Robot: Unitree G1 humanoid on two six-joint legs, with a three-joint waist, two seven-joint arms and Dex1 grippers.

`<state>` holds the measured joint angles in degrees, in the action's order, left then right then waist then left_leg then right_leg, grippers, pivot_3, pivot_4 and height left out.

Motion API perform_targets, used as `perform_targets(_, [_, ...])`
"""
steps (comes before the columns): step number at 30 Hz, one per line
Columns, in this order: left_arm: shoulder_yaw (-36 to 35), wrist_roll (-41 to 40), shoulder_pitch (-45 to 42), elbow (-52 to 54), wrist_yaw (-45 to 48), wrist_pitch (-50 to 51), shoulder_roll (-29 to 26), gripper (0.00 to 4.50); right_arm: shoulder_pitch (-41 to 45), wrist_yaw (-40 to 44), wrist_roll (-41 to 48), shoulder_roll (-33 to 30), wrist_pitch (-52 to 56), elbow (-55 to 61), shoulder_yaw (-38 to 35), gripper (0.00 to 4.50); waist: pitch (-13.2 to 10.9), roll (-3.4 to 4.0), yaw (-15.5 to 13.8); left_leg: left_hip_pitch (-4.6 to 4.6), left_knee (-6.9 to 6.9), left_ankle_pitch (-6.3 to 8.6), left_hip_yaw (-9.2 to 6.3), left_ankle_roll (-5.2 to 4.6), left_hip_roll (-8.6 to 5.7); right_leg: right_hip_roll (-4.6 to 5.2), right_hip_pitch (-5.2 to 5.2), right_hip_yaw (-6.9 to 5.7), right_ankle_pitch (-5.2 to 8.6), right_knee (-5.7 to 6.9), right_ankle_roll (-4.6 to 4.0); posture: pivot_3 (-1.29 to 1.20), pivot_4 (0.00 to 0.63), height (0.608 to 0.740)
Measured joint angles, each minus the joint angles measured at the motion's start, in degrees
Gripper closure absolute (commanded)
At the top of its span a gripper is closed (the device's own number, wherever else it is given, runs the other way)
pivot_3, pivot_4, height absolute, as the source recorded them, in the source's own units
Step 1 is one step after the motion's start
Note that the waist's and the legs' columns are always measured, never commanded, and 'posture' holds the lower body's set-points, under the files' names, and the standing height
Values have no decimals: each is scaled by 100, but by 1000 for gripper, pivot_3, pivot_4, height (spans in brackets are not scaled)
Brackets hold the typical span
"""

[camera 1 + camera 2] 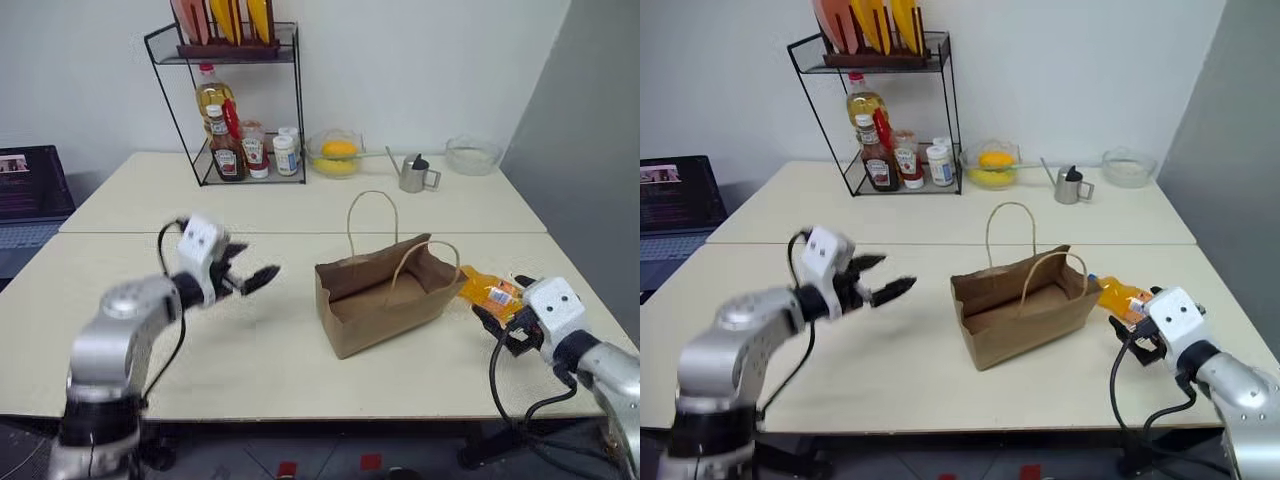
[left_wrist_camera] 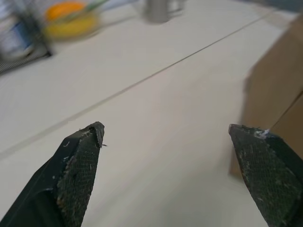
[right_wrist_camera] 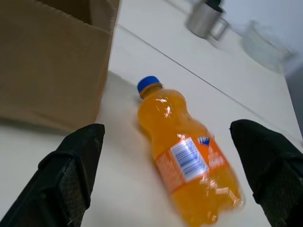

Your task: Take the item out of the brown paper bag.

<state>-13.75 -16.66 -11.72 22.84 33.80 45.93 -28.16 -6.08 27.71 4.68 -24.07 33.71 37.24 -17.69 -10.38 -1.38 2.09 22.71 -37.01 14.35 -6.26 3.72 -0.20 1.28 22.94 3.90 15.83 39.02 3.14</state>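
Just ahead of the right gripper [image 3: 165,175], whose two black fingers stand wide apart and empty, the item [image 3: 189,170] lies on its side on the table [image 1: 250,350]. It is a small orange drink bottle with a blue cap and a white, blue and red label; the cap points toward the brown paper bag [image 1: 385,295]. It rests outside the bag, just beside the bag's right end. The bag stands upright, mouth open, handles up. Over the table left of the bag, the left gripper [image 1: 250,275] hangs spread open, holding nothing, well apart from both.
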Motion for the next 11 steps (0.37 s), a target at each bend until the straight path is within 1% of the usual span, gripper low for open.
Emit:
perform_targets(3, [6,280,962,631,-810,-25,561,34,-455,-332,211,646,221,463,215,0,3,-1,-41,-20,2,0,-1,0,-4,-1,-20,-2,1,-4,0,0,150,740])
perform_targets(6, [24,564,1847,1097,-1467,-341,1100,34,-750,-669,346,1256,431,543,624,0,8,-3,-44,-85,13,3,8,0,-7,-1,-83,3,8,-24,-3,0,150,740])
perform_targets(8, [239,673,2417,1285,-1719,-590,1407,34,-811,-893,410,1606,552,454,878,0,14,-4,-42,-89,13,3,8,0,-8,-1,-86,4,27,-26,13,0,150,740])
perform_targets(11, [675,837,3203,1445,-1995,-909,1780,34,-735,-1131,502,1942,534,226,1063,0,20,-10,-46,-88,14,4,8,1,-7,-1,-84,4,46,-28,-18,0,150,740])
